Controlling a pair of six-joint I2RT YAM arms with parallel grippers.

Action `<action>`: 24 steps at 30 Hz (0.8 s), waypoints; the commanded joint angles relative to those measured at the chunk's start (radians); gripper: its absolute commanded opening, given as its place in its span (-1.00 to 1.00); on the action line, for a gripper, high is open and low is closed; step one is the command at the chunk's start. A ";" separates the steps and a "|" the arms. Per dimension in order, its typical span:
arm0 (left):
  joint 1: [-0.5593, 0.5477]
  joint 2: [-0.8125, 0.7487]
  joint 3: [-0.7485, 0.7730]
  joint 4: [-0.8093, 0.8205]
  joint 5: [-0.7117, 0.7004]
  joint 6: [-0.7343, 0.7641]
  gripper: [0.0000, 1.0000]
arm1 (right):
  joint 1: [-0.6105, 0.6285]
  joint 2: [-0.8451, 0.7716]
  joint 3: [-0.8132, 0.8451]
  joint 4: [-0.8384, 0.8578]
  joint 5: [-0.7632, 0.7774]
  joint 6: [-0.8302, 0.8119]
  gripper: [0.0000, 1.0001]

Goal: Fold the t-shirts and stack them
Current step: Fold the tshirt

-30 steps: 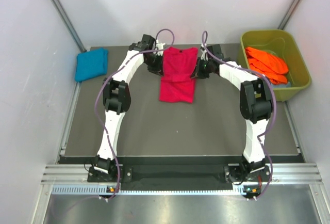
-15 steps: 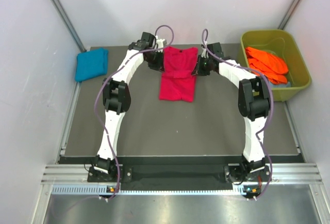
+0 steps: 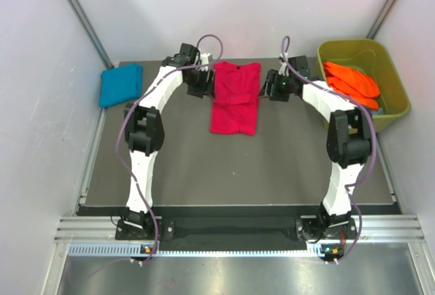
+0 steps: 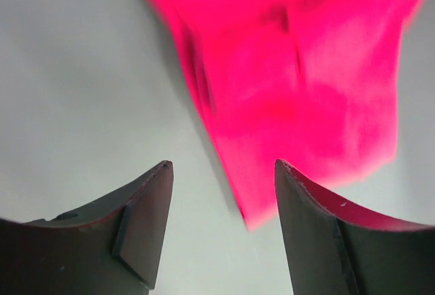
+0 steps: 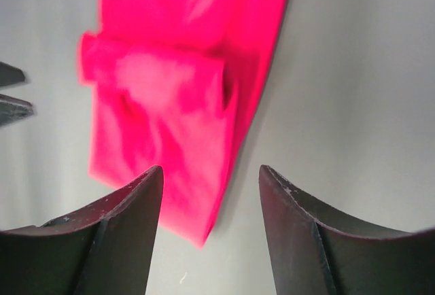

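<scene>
A crimson-pink t-shirt [image 3: 235, 98] lies partly folded at the back middle of the dark table [image 3: 204, 166]. My left gripper [image 3: 206, 84] stands at its left edge, jaws open and empty; in the left wrist view a corner of the pink t-shirt [image 4: 299, 84] lies just ahead of the fingertips. My right gripper [image 3: 266, 85] stands at the shirt's right edge, also open and empty, with the pink t-shirt [image 5: 183, 105] ahead of it. A folded teal-blue t-shirt [image 3: 120, 84] rests at the back left. Bright orange t-shirts [image 3: 351, 83] lie in the tub.
An olive-green plastic tub [image 3: 391, 115] stands at the back right corner. White walls close in the table on both sides and behind. In the right wrist view the left gripper's fingertips [image 5: 12, 91] show at the far left edge.
Both grippers have opened and let go of the pink t-shirt's upper edges. Each has drawn back a little outward from the shirt, which now lies flat.
</scene>
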 commanded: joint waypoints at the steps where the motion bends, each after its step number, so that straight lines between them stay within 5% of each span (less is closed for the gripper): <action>1: 0.025 -0.167 -0.189 -0.044 0.085 -0.045 0.33 | -0.023 -0.147 -0.137 0.018 -0.173 0.089 0.18; 9: 0.049 -0.152 -0.390 0.010 0.246 -0.150 0.50 | -0.001 -0.150 -0.394 0.104 -0.278 0.202 0.17; 24: 0.045 -0.022 -0.404 0.048 0.363 -0.231 0.42 | 0.046 0.038 -0.309 0.112 -0.312 0.234 0.08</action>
